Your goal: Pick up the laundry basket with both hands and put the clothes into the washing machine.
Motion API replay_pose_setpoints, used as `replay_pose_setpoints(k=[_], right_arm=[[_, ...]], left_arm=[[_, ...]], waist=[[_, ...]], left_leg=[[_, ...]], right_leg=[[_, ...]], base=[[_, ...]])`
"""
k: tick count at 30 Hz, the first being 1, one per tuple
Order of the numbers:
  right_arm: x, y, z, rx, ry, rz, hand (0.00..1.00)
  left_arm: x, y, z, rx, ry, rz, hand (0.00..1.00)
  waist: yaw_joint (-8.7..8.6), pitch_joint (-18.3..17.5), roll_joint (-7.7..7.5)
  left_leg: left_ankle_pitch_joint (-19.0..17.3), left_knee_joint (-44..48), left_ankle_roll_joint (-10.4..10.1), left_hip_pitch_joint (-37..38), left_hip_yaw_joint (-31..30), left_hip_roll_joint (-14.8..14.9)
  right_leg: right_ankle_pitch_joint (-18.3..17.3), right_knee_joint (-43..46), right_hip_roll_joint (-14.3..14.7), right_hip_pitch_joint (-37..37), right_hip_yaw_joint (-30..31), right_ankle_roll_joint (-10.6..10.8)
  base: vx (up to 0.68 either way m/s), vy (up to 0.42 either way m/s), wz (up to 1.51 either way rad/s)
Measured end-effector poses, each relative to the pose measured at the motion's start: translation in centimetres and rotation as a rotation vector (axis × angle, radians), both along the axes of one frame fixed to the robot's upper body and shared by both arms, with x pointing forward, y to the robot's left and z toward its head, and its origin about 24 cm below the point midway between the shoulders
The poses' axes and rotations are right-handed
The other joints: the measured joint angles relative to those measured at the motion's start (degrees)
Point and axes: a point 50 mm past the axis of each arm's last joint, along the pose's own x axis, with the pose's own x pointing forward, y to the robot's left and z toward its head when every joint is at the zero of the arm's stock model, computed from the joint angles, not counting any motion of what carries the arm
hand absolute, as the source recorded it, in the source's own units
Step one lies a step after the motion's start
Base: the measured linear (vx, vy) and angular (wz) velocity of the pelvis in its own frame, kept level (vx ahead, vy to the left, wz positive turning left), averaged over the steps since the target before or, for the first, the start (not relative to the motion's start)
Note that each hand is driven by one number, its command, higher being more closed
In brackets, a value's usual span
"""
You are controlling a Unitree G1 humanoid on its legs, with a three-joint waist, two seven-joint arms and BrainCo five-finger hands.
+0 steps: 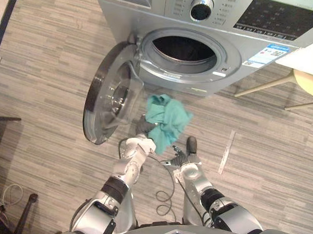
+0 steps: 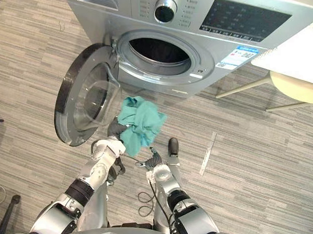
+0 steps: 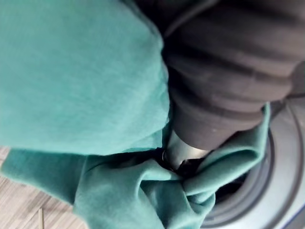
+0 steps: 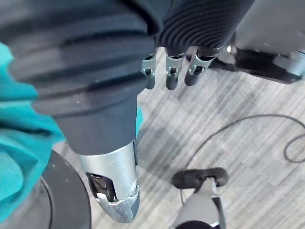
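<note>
Crumpled teal fabric garment [image 1: 169, 116] at frame centre, bunched in the left hand [image 1: 144, 128], fingers curled into the cloth. Just above: silver front-loading washing machine [image 1: 236, 47], its round glass door [image 1: 112, 95] swung wide at centre left. Right hand [image 1: 179, 158] lower centre, fingers relaxed, holding nothing.

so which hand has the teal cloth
The left hand: its fingers are bunched into the teal cloth, just in front of the open washer door. The right hand sits beside it, nearer the robot, holding nothing.
</note>
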Motion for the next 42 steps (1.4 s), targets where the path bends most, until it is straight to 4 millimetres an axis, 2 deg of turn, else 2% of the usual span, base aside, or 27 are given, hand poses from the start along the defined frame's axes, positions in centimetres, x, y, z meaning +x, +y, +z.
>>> replay_pose_setpoints(k=[1, 2, 4, 6, 7, 8, 10, 12, 15, 20, 25, 28, 30, 31, 34, 36, 37, 38, 39, 40, 41, 42], right_arm=[[-0.7, 1.2, -0.3, 0.019, 0.009, 0.033, 0.00], [-1.0, 1.6, -0.3, 0.034, 0.007, 0.040, 0.00], [-1.1, 3.0, 0.6, 0.111, -0.052, 0.057, 0.00], [-1.1, 3.7, 1.4, 0.170, -0.097, 0.063, 0.00], [-0.9, 3.9, 1.8, 0.197, -0.119, 0.060, 0.00], [-0.6, 4.1, 2.4, 0.228, -0.147, 0.056, 0.00], [-0.1, 4.3, 3.6, 0.281, -0.201, 0.043, 0.00], [0.0, 4.2, 3.9, 0.309, -0.216, 0.021, 0.00], [0.5, 3.9, 4.9, 0.351, -0.253, -0.032, 0.00], [0.8, 5.1, 6.3, 0.426, -0.294, -0.034, 0.00], [0.6, 5.9, 6.6, 0.442, -0.297, -0.013, 0.00], [0.4, 6.6, 6.7, 0.449, -0.292, 0.005, 0.00], [0.3, 6.9, 6.7, 0.448, -0.292, 0.022, 0.00], [0.1, 7.0, 6.8, 0.451, -0.295, 0.029, 0.00], [-0.5, 6.9, 7.1, 0.469, -0.311, 0.049, 0.00], [-1.5, 6.5, 6.8, 0.478, -0.304, 0.054, 0.00], [-2.4, 5.8, 6.2, 0.463, -0.285, 0.063, 0.00], [-2.9, 5.6, 5.7, 0.455, -0.269, 0.074, 0.00], [-3.7, 5.1, 5.0, 0.436, -0.242, 0.088, 0.00], [-4.1, 5.0, 5.1, 0.436, -0.248, 0.105, 0.00], [-4.0, 4.8, 5.1, 0.431, -0.251, 0.106, 0.00], [-4.0, 4.4, 5.1, 0.423, -0.259, 0.108, 0.00]], left_arm=[[0.2, 1.3, -0.2, -0.005, 0.017, 0.063, 1.00], [0.3, 1.8, -0.3, -0.006, 0.021, 0.089, 1.00], [0.9, 3.4, 0.0, -0.024, 0.023, 0.177, 1.00], [1.4, 4.1, 0.6, -0.038, 0.016, 0.227, 1.00], [1.9, 4.3, 1.2, -0.046, 0.003, 0.250, 1.00], [2.4, 4.3, 2.0, -0.065, -0.011, 0.271, 1.00], [3.7, 4.2, 4.3, -0.141, -0.046, 0.316, 1.00], [4.3, 3.9, 5.6, -0.197, -0.070, 0.344, 1.00], [4.8, 3.5, 7.5, -0.277, -0.111, 0.372, 1.00], [5.2, 3.0, 10.2, -0.365, -0.179, 0.387, 1.00], [5.7, 4.0, 10.5, -0.456, -0.141, 0.445, 1.00], [5.9, 4.9, 9.7, -0.503, -0.088, 0.503, 1.00], [5.9, 5.0, 9.6, -0.507, -0.087, 0.519, 1.00], [5.9, 5.0, 9.7, -0.507, -0.088, 0.518, 1.00], [5.9, 5.5, 9.7, -0.519, -0.094, 0.540, 1.00], [6.0, 6.0, 9.4, -0.535, -0.081, 0.565, 1.00], [5.9, 6.3, 9.1, -0.552, -0.066, 0.585, 1.00], [5.9, 6.7, 8.8, -0.559, -0.061, 0.602, 1.00], [5.8, 7.5, 8.6, -0.587, -0.055, 0.639, 1.00], [5.8, 8.5, 8.7, -0.613, -0.058, 0.686, 1.00], [5.8, 9.0, 8.7, -0.622, -0.059, 0.706, 1.00], [5.9, 10.0, 8.8, -0.628, -0.064, 0.738, 1.00]], waist=[[0.78, 0.77, -1.30], [1.05, 1.02, -1.84], [0.98, 2.27, -3.85], [0.57, 3.02, -5.19], [0.20, 3.64, -6.25], [-0.37, 4.37, -6.53], [-1.80, 5.27, -6.52], [-1.74, 5.36, -6.55], [-0.10, 5.80, -6.70], [-1.01, 6.41, -6.59], [-1.92, 6.47, -6.47], [-1.67, 6.49, -6.44], [-2.32, 6.48, -6.40], [-2.63, 6.48, -6.40], [-3.22, 6.45, -6.46], [-3.61, 6.47, -6.50], [-3.59, 6.52, -6.57], [-3.56, 6.57, -6.63], [-3.25, 6.84, -7.19], [-2.41, 6.92, -8.13], [-2.14, 6.92, -8.50], [-2.15, 6.85, -9.01]], left_leg=[[-0.71, 3.35, -1.02, -0.86, -0.30, 3.66], [-0.83, 4.77, -1.19, -1.26, -0.85, 5.22], [-2.70, 10.64, -3.37, -2.87, -4.30, 11.37], [-3.28, 13.53, -4.05, -3.97, -6.61, 14.71], [-3.27, 13.81, -4.03, -4.08, -7.13, 15.11], [-3.22, 13.99, -4.07, -4.73, -8.15, 15.29], [-2.23, 13.49, -6.20, -7.46, -11.06, 13.75], [-1.39, 12.79, -7.12, -8.23, -11.12, 12.87], [-2.24, 13.10, -6.27, -8.97, -7.28, 12.33], [-6.31, 17.56, -4.61, -10.46, -3.21, 13.08], [-9.70, 20.14, -3.05, -9.27, 0.00, 13.52], [-9.34, 17.39, -2.48, -5.47, 3.62, 13.71], [-8.66, 14.50, -2.00, -2.00, 6.77, 13.31], [-8.51, 13.69, -1.82, -0.39, 8.23, 13.33], [-8.47, 12.88, -1.78, 1.99, 10.46, 13.41], [-8.03, 12.25, -2.08, 2.80, 10.33, 13.49], [-7.56, 11.98, -2.28, 3.70, 9.82, 13.88], [-7.44, 12.54, -2.46, 3.89, 8.79, 14.28], [-6.33, 17.03, -0.66, 2.66, 4.78, 15.02], [-3.75, 21.79, 2.70, -0.75, -1.05, 15.42], [-2.41, 23.39, 3.20, -2.10, -3.69, 15.39], [-0.40, 23.84, 2.57, -3.85, -6.13, 15.27]], right_leg=[[-1.41, 4.05, 2.31, -1.45, -0.11, 1.19], [-2.49, 6.05, 3.46, -2.10, -0.36, 0.87], [-7.10, 14.04, 7.91, -3.74, -2.55, -0.11], [-10.36, 19.02, 10.81, -5.13, -3.39, -1.52], [-11.30, 20.73, 11.32, -5.94, -3.40, -2.17], [-11.71, 21.50, 11.76, -6.41, -3.76, -2.52], [-11.70, 21.72, 12.07, -8.32, -4.34, -3.20], [-11.21, 21.79, 11.75, -10.10, -3.84, -3.64], [-8.95, 21.64, 11.73, -13.79, -0.93, -2.40], [-6.88, 20.49, 12.25, -17.35, 3.60, -0.37], [-4.20, 19.72, 11.33, -18.10, 3.44, -0.37], [1.01, 11.02, 11.12, -13.93, 1.39, -1.27], [5.66, 1.28, 10.60, -8.98, -0.54, -3.41], [7.86, -2.72, 10.62, -6.76, -1.09, -3.69], [10.74, -6.23, 10.79, -4.69, -0.60, -2.60], [9.19, -3.47, 10.78, -5.19, -0.61, -2.18], [5.35, 0.96, 10.72, -5.88, -1.37, -2.89], [3.39, 4.24, 10.65, -6.37, -1.91, -3.45], [-1.18, 10.72, 10.60, -7.30, -3.04, -3.59], [-4.10, 15.54, 10.83, -8.29, -3.49, -4.27], [-5.05, 16.97, 10.87, -8.56, -3.64, -4.57], [-6.04, 18.33, 10.64, -9.10, -4.85, -4.97]], base=[[-0.08, -0.150, -0.47], [-0.08, -0.254, -0.45], [-0.07, -0.334, -0.35], [-0.05, -0.303, -0.27], [-0.01, -0.202, -0.14], [-0.02, -0.220, -0.04], [-0.03, -0.123, 0.00], [0.00, -0.011, -0.09], [0.02, 0.041, -0.35], [0.04, 0.127, -0.44], [0.01, 0.136, -0.45], [-0.02, 0.107, -0.43], [-0.04, 0.092, -0.49], [-0.04, 0.069, -0.37], [-0.07, 0.025, -0.29], [-0.02, -0.075, 0.03], [0.01, -0.117, 0.24], [0.03, -0.143, 0.38], [0.01, -0.185, 0.32], [-0.01, -0.193, 0.25], [-0.04, -0.183, 0.18], [-0.02, -0.110, 0.24]])
